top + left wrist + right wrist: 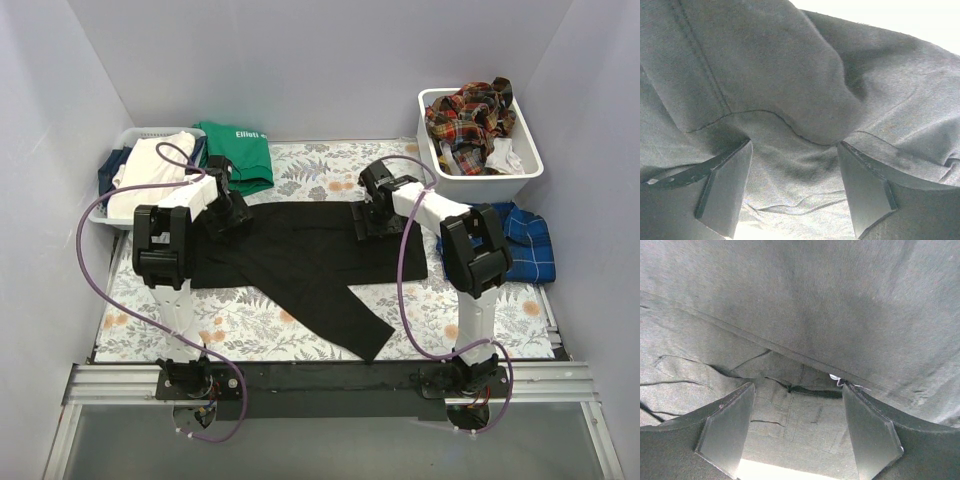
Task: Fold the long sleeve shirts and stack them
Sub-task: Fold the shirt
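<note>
Floral-print table (300, 325), plain pale walls (300, 60) all around. The left gripper (231, 214) is down on the left edge of the black shirt (300, 255), jaws apart over bunched cloth. The shirt is spread mid-table. The right gripper (372, 216) is on its right edge, jaws apart too.

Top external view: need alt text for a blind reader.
A black long sleeve shirt lies spread on a floral table, with the left end effector and right end effector at its far edge. Red plaid shirts fill a white bin at far right; a blue plaid shirt lies just in front of it.
</note>
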### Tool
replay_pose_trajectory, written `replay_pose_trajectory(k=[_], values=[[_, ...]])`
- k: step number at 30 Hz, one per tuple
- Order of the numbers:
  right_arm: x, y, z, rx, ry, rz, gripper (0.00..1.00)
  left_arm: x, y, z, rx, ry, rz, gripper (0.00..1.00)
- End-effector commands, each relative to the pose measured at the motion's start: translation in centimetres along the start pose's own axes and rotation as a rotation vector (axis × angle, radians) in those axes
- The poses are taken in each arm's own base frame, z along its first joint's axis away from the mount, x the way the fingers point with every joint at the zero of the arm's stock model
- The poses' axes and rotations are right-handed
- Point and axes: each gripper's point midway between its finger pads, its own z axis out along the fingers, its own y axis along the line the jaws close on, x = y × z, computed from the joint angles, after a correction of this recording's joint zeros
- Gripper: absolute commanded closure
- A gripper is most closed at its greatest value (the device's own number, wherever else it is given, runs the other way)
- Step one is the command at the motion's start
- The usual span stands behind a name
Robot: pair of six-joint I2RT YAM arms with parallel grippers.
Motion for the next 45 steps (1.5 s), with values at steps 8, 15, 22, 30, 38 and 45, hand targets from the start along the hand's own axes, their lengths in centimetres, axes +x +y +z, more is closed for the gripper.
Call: replay_pose_trajectory(k=[8,15,22,30,38,45], values=[[-3.3,3.1,-12.0,-0.042,-0.328,-0.220,0.21,-2.6,-0.8,-7.5,0.097,-0.183,0.064,0.27],[7.5,6.0,-11.6,-0.010,-0.209,-0.378,0.21,-2.5,0.6,-9.0,0.108,-0.204,-0.009,0.25],[17.2,8.3,-10.2,-0.090,-0.084,-0.518,0.21,-2.9,2.4,-8.8,0.116,-0.212,-0.069,0.24],[23.9,9.9,-8.9,-0.173,0.012,-0.638,0.22,-3.1,3.7,-8.3,0.112,-0.202,-0.096,0.24],[26.3,11.6,-7.6,-0.261,0.087,-0.703,0.22,-3.0,4.4,-8.5,0.111,-0.206,-0.102,0.24],[28.2,11.3,-5.8,-0.257,0.203,-0.742,0.33,-2.8,4.7,-8.4,0.104,-0.203,-0.106,0.24]])
